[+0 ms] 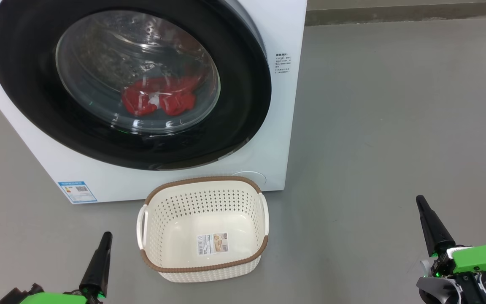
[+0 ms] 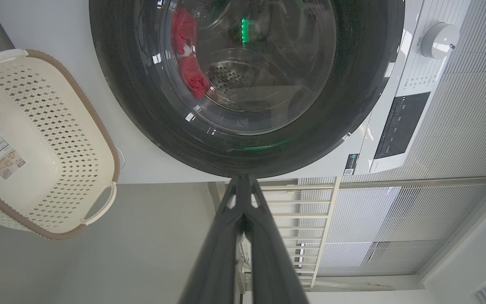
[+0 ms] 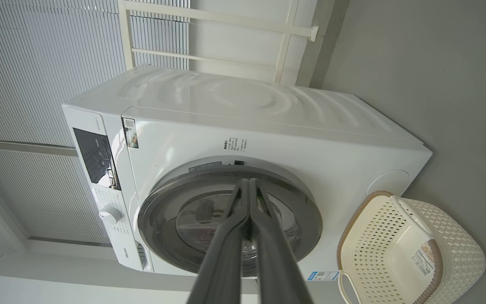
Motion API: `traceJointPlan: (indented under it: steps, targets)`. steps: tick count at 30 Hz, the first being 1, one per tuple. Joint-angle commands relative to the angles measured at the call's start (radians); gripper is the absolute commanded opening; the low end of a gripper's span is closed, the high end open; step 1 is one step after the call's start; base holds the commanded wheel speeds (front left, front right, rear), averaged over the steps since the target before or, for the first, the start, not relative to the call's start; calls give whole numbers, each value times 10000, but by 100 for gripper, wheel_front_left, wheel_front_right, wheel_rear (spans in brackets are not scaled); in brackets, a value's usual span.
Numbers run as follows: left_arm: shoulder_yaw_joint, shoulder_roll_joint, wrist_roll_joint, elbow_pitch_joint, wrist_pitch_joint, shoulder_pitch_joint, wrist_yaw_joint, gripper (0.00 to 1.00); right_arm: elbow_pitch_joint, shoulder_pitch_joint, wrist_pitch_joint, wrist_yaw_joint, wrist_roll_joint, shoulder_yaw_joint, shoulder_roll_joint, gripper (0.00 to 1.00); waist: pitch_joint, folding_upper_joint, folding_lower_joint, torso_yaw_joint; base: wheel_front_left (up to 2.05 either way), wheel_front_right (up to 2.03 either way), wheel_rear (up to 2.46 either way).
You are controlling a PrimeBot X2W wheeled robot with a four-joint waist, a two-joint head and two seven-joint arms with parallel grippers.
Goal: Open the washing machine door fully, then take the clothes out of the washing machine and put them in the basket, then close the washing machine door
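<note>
The left gripper is pinched tight and holds nothing, low down, pointing forward. The right gripper is the same. The basket sits between them, by the washing machine. The washing machine door is shut on the red clothes.

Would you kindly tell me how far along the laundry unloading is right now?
Done: nothing yet. The washing machine door is closed, the red clothes lie behind its glass, and the basket is empty. In hand: nothing; the left gripper and right gripper are shut, clear of the door. Left: opening the door, moving the clothes into the basket, closing the door.
</note>
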Motion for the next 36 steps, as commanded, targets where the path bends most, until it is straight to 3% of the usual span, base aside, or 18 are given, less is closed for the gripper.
traceJointPlan:
  steps: [1,36]
  targets:
    - [344,85,-74,-205,29,-398,-67,0,-248,-403,56,-6,57,139,-85,0,0,0,0,0,0,0,0]
    - [344,85,-74,-205,29,-398,-67,0,-248,-403,56,-6,57,139,-85,0,0,0,0,0,0,0,0]
